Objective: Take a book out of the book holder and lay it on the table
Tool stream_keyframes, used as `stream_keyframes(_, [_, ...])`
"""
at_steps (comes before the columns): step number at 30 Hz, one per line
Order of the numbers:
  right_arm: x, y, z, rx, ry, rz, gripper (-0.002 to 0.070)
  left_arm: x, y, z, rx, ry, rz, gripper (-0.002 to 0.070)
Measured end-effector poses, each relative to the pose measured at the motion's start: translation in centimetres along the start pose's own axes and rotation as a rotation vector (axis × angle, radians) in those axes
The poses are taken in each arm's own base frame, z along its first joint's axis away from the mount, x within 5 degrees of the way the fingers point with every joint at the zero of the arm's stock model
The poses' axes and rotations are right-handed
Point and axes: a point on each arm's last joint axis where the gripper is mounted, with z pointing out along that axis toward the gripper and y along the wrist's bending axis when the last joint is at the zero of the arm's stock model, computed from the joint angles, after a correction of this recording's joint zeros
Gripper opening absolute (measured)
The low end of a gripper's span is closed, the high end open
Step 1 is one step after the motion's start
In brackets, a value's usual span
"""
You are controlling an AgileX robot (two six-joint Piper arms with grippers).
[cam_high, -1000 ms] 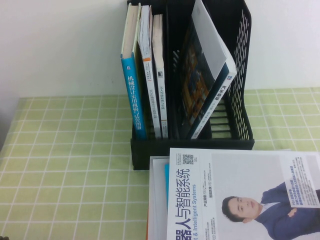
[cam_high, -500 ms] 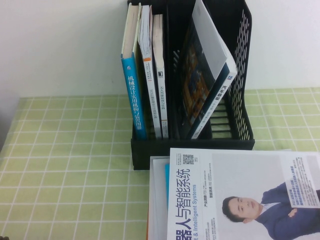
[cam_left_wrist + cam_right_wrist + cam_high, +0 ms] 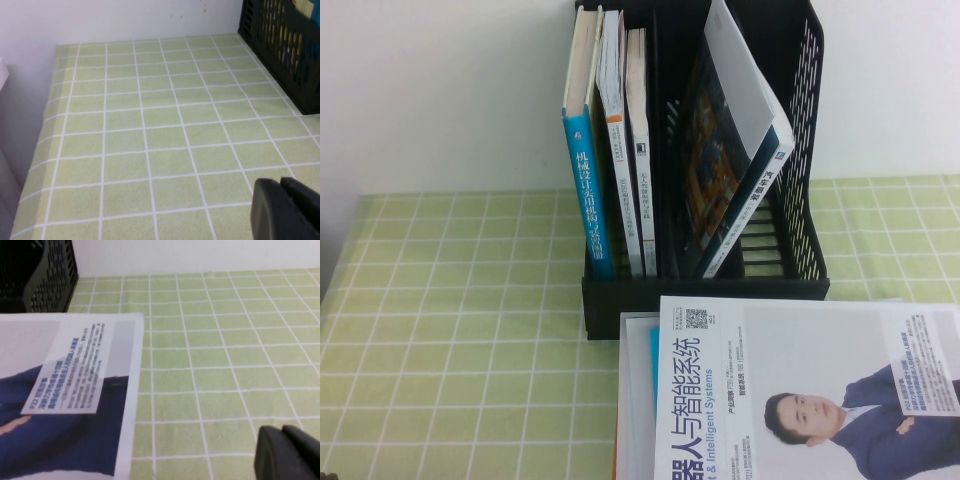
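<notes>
Both grippers — left gripper (image 3: 286, 210) and right gripper (image 3: 287, 452) — hover low over the table (image 3: 450, 330), fingers closed, while the book (image 3: 810, 390) lies flat at the book holder's (image 3: 705, 290) 6 o'clock, touching its front lip.

The book (image 3: 800, 390) cover reads "& Intelligent Systems", beside a QR code (image 3: 696, 318)

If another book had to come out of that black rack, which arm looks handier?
Probably the left: the left gripper hovers over bare table beside the book holder. The right gripper sits beyond the book.
</notes>
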Motion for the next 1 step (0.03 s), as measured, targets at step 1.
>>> stream_keyframes(1, [0.0, 0.0, 0.0, 0.0, 0.0, 0.0, 0.0001, 0.0, 0.0, 0.0, 0.0, 0.0, 0.0, -0.0004])
